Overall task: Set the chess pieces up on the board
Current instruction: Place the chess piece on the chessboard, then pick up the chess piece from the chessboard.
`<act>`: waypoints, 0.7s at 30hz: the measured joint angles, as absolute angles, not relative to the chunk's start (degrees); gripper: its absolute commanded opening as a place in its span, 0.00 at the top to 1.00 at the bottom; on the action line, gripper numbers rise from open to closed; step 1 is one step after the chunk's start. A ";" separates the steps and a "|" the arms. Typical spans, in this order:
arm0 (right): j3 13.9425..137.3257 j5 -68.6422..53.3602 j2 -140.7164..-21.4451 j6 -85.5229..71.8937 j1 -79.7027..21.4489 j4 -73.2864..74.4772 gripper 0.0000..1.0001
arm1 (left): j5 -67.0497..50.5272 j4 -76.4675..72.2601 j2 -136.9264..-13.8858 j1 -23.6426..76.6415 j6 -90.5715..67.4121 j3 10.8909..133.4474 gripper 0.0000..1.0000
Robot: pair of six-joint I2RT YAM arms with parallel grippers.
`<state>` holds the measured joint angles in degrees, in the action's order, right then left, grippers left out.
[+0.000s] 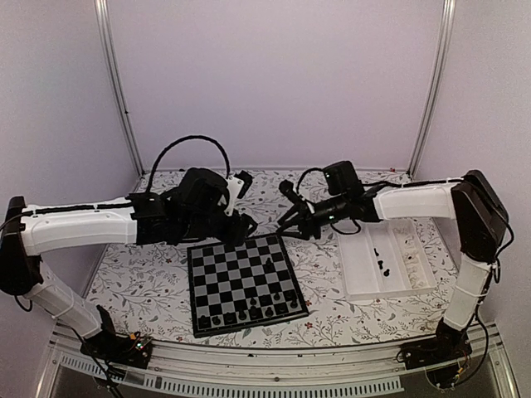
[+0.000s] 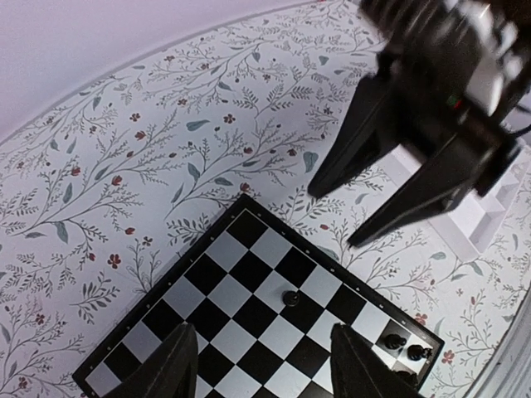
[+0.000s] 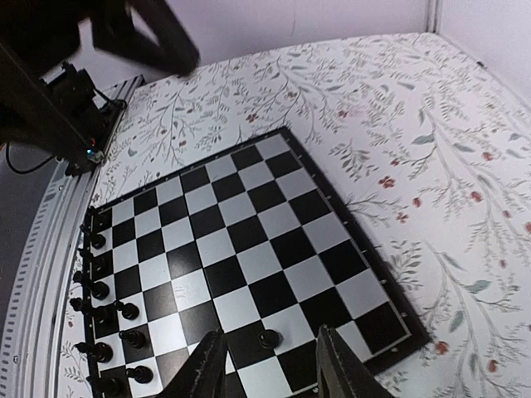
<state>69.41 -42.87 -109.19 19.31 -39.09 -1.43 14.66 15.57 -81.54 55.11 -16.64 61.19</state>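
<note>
Right hand (image 3: 270, 333), fingers apart, in the air, clear of one black pawn (image 3: 268, 338) on board (image 3: 259, 217).

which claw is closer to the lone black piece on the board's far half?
Right. The right claw hangs by the board's far right corner, off from the lone piece, which shows between its open jaws. The left claw hovers by the far edge of the board, clearly farther off.

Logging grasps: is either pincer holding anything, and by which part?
Nothing is held. The right pincer is open and clear of a black piece on the board; the left pincer is empty.
</note>
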 measured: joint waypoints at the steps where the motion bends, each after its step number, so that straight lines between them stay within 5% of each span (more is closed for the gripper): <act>1: 69.45 -43.13 -106.69 19.51 -38.00 -0.19 0.56 | 14.00 15.88 -82.96 55.00 -16.51 61.69 0.43; 9: 64.34 -41.01 -86.30 25.23 -29.04 8.56 0.36 | 8.82 20.34 -97.49 54.48 -14.83 69.14 0.46; 21: 54.70 -45.89 -78.52 25.15 -13.72 11.66 0.34 | 5.21 26.17 -113.01 52.45 -14.17 81.62 0.59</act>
<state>54.70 -45.89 -78.52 25.15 -13.72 11.66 5.21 26.17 -113.01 52.45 -14.17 81.62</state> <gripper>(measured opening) 0.653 0.418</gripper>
